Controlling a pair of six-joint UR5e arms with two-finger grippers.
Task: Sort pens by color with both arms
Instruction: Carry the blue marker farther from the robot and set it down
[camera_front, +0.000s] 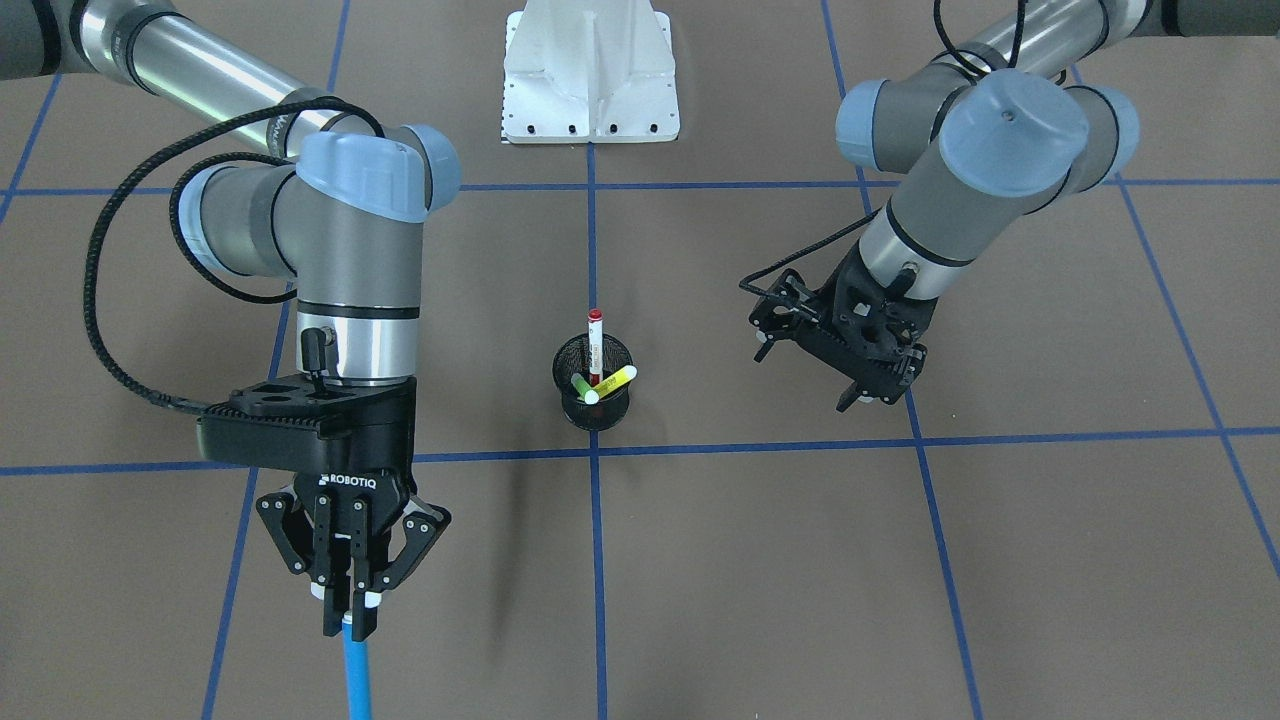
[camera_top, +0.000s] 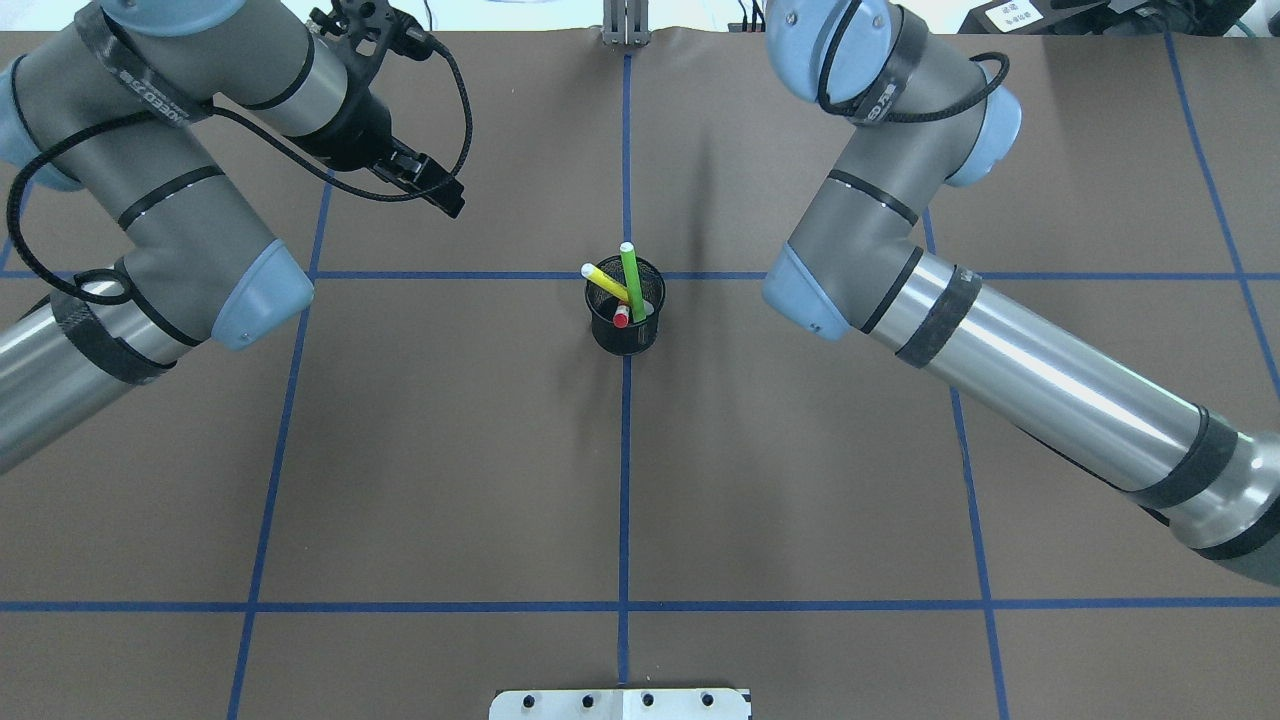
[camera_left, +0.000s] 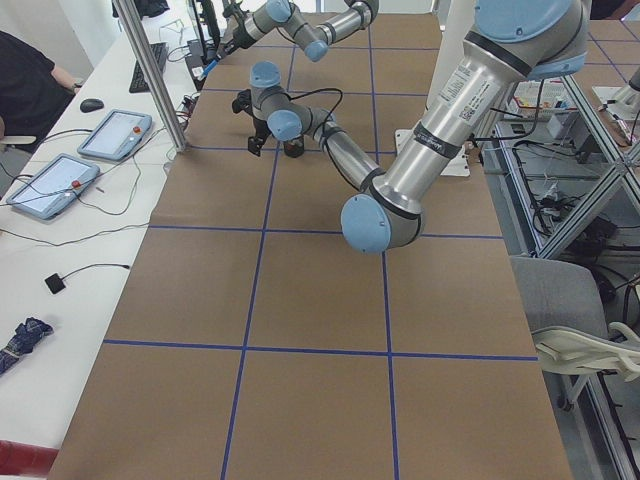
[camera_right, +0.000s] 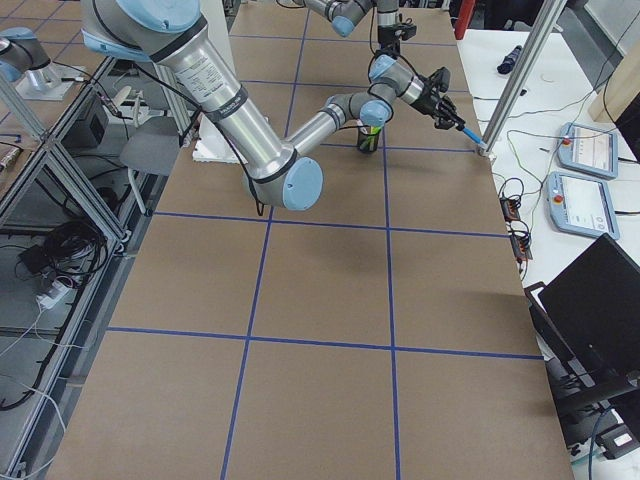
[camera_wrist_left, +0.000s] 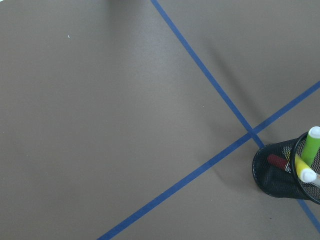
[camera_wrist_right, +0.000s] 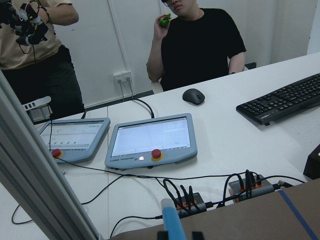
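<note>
Between right gripper (camera_front: 350, 620) tips I'm pinching the blue pen (camera_front: 357, 680) end-on; probably light, stiff, slick. Left gripper (camera_front: 862, 398): empty.

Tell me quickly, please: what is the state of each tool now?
Left tool: open, holding nothing.
Right tool: closed on the blue pen.
</note>
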